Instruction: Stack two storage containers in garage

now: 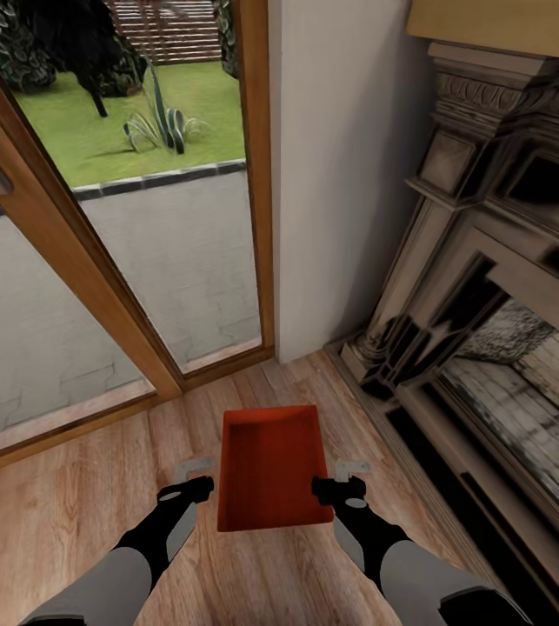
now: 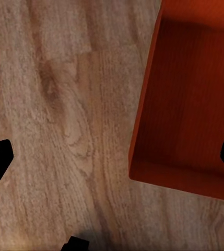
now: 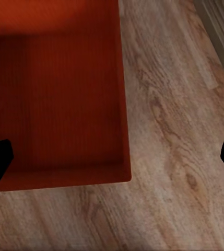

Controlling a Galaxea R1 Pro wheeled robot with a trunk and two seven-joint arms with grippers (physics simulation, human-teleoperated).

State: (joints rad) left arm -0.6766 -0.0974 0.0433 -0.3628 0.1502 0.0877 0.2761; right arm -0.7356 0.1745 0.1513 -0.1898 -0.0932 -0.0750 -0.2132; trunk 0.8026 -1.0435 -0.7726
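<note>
Wood floor: open orange-red container (image 1: 272,474).

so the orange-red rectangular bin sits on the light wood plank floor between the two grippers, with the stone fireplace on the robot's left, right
Not quite: the stone fireplace stands on the robot's right, not its left; the wood-framed glass door is on the left. The head view shows this. The rest holds: the orange-red rectangular bin sits on the light wood plank floor between the left gripper and the right gripper.
</note>
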